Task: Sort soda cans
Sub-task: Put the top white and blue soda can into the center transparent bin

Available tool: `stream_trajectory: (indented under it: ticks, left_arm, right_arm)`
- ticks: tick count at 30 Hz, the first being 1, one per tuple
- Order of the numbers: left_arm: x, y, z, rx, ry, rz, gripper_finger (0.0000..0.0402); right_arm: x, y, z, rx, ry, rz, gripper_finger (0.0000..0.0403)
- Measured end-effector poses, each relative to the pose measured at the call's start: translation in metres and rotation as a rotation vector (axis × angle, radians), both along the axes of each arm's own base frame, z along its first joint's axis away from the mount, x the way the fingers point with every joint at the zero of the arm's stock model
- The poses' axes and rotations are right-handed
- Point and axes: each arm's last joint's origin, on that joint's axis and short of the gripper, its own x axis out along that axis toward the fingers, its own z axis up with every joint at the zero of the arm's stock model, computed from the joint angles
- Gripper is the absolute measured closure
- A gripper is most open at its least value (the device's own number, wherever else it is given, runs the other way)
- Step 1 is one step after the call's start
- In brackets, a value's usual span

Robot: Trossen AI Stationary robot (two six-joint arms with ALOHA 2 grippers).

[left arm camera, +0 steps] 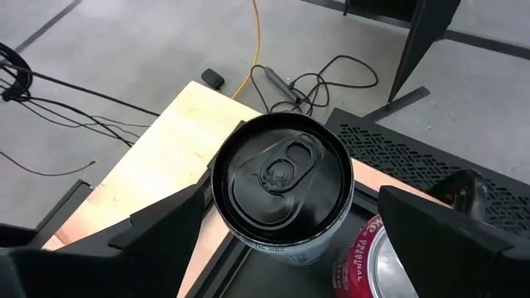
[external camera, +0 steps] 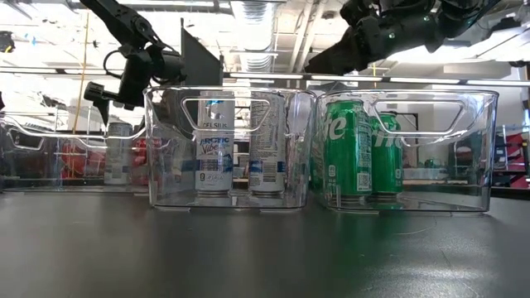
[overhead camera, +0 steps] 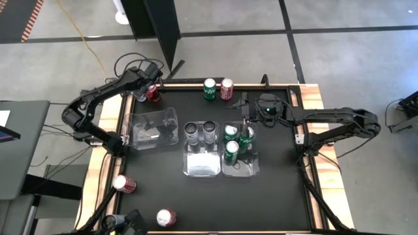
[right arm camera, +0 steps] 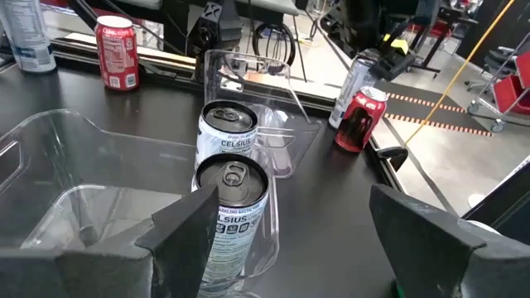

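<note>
My left gripper point(overhead camera: 147, 79) is at the table's far left corner. It is open, with a finger on each side of an upright silver can with a dark top point(left arm camera: 281, 186), coming from above. A red can point(left arm camera: 373, 257) stands right beside that can. My right gripper point(overhead camera: 249, 119) hangs open over the right bin, which holds three green cans point(overhead camera: 231, 151). The middle bin holds two silver cans point(right arm camera: 232, 178). A green can point(overhead camera: 209, 88) and a red can point(overhead camera: 226, 88) stand at the far edge. Two red cans point(overhead camera: 124, 184) point(overhead camera: 165, 217) stand near the near left corner.
Three clear bins stand mid-table: the left bin point(overhead camera: 155, 127) holds no cans, the middle bin point(overhead camera: 202, 163) and the right bin point(overhead camera: 240, 166) touch side by side. Cables and a black stand's foot point(left arm camera: 397, 99) lie on the floor beyond the far left corner.
</note>
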Motion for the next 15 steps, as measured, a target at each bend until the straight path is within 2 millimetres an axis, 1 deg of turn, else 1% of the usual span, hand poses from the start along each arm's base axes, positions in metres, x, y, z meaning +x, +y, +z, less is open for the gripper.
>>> stream_trajectory:
  ticks: [9, 15]
  left_arm:
    - [0.004, 0.011, -0.021, -0.022, 0.036, 0.055, 0.0045]
    - [0.005, 0.015, -0.024, -0.016, 0.043, 0.063, 0.0045]
  right_arm:
    - [0.000, 0.000, -0.002, -0.004, 0.003, 0.001, 0.0072]
    - [0.000, 0.000, -0.002, -0.006, 0.003, 0.002, 0.0072]
